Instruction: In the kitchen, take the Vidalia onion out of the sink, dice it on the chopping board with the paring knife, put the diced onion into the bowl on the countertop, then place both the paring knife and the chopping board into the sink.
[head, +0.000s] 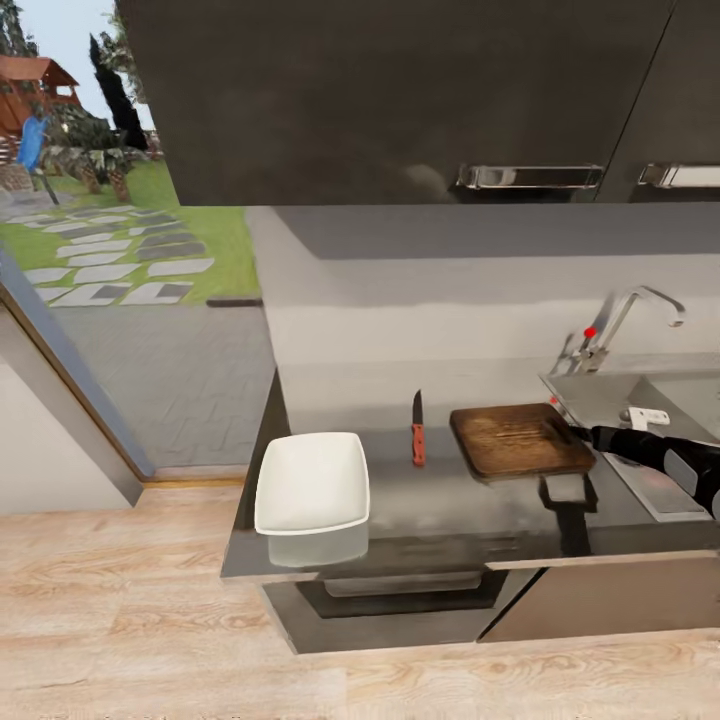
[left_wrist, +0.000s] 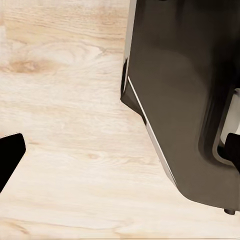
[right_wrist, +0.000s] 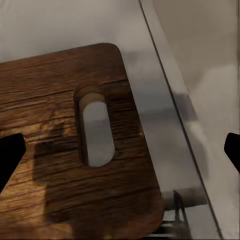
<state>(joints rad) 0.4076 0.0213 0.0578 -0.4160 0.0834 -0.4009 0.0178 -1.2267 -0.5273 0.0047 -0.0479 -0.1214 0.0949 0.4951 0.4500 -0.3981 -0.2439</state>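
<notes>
The dark brown chopping board (head: 520, 440) lies on the grey countertop (head: 440, 510), its slot handle (right_wrist: 97, 132) close under my right wrist camera. My right gripper (head: 580, 433) hovers at the board's right edge, beside the sink, open with nothing between its fingers (right_wrist: 10, 157). The red-handled paring knife (head: 418, 431) lies just left of the board, blade pointing to the wall. Further left, at the counter's front corner, sits the white bowl (head: 310, 483). The steel sink (head: 625, 395) with its faucet (head: 612, 330) is at the right. The onion is out of view. My left gripper (left_wrist: 120, 152) is open over the wood floor.
Dark upper cabinets (head: 400, 100) hang low above the counter. A glass door on the left looks onto a garden (head: 110, 230). Pale wood floor (head: 120, 600) runs in front of the counter. My own dark base stands near my left gripper.
</notes>
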